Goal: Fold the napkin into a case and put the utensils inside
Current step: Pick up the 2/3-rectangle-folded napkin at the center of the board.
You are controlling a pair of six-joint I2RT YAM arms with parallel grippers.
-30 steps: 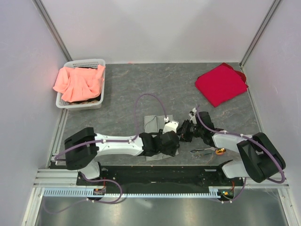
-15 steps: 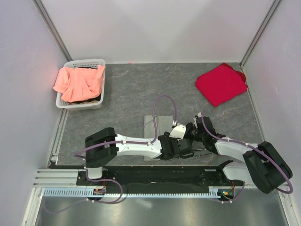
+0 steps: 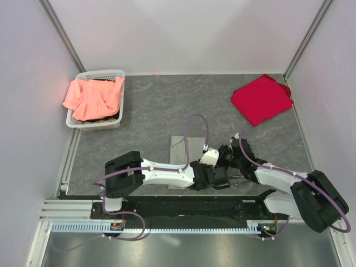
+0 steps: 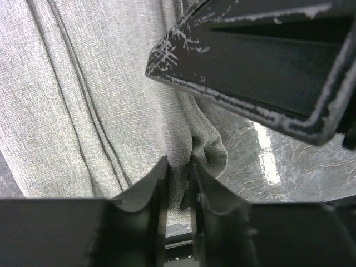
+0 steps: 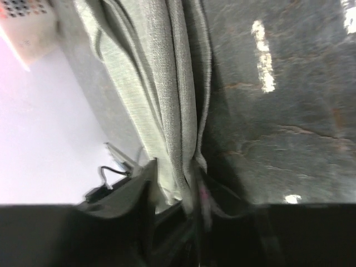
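Both arms were down low at the near middle of the surface [image 3: 156, 105], wrists crowded together, and the napkin [image 3: 177, 146] lay flat there, partly under them. From above, its grey-green strip ran lengthways away from the arm bases toward the far wall. The far end was squared off and in plain sight, the near end peeking out on the near side of the left arm.

Down at the left wrist, a tidy grip: the left pincer [image 4: 178, 189] was pressed together on a ridge of the cloth, with a thin fold nipped between its two fingers [image 4: 144, 192]. The pleats streamed straight up the frame from the bite, in line with the fingers. A scratched black slab [image 4: 250, 61] hung over the cloth at upper right; which part of the rig it was, I could not tell.

Over at the right wrist, not quite the same. The right pincer [image 5: 173, 192] was partly open around a thicker bunch of the napkin, several stacked layers gathered between its fingers [image 5: 139, 189]. Those folds ran up and slightly left from the pincer, and bare dark surface showed just beside the cloth's right edge.

Well apart from all this, the red cloth [image 3: 261, 100] sat in the far right corner. The white basket [image 3: 94, 123] at far left held the salmon-orange cloth [image 3: 92, 95].
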